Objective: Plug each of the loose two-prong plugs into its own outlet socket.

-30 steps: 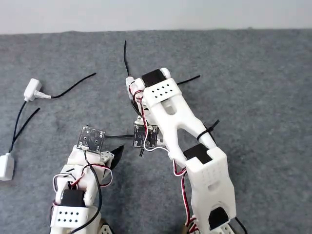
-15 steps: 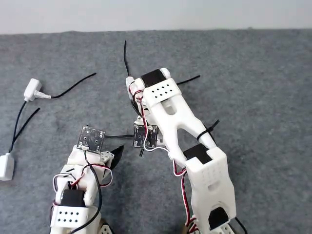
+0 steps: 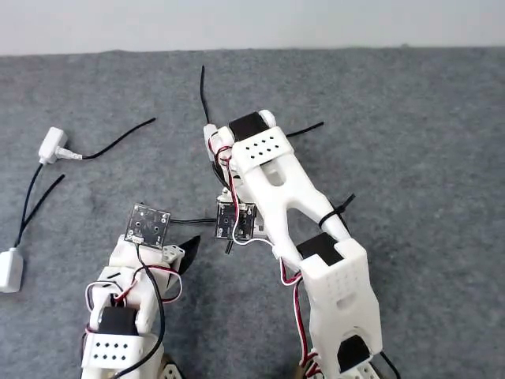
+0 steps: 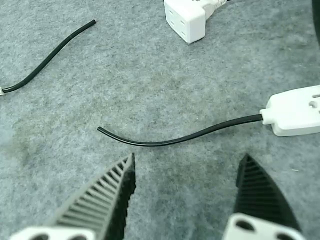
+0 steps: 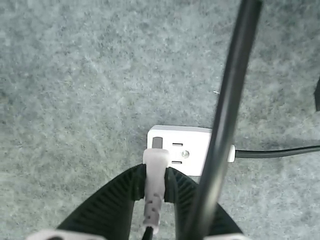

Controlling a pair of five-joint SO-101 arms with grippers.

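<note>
White plug (image 5: 154, 167) gripped by right end effector (image 5: 155, 179) at outlet (image 5: 185, 140); left end effector (image 4: 189, 161) agape.

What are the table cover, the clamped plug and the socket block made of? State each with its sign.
The table cover: likely felt or short carpet, grey, matte, fuzzy fibres. The plug: probably moulded plastic, white, smooth, ribbed at the cord end. The socket block: apparently hard plastic, white, smooth, crisp slots.

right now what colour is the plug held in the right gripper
White; the plug in the right gripper shows best in the right wrist view.
</note>
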